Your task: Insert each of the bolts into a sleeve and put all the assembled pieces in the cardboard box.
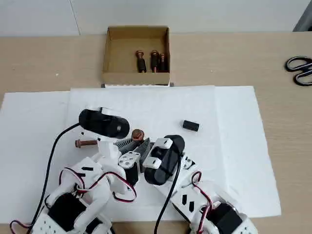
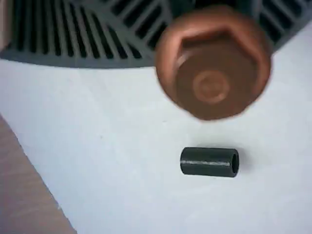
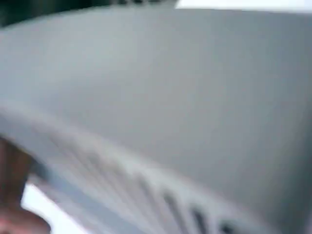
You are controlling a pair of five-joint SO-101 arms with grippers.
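We saw the bolt [image 1: 138, 134] head-up between left pincer [image 1: 127, 143] and right pincer [image 1: 145, 146], couldn't tell either's grip, sleeve [image 1: 190, 126] lying apart on the paper [image 1: 234, 146], so a loose hold risked toppling it.

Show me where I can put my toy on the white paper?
Free: the paper right of the loose sleeve; the strip between the cardboard box and the arms; the left part beyond the lying bolt. Crowded: the near middle, where both arms meet around another bolt.
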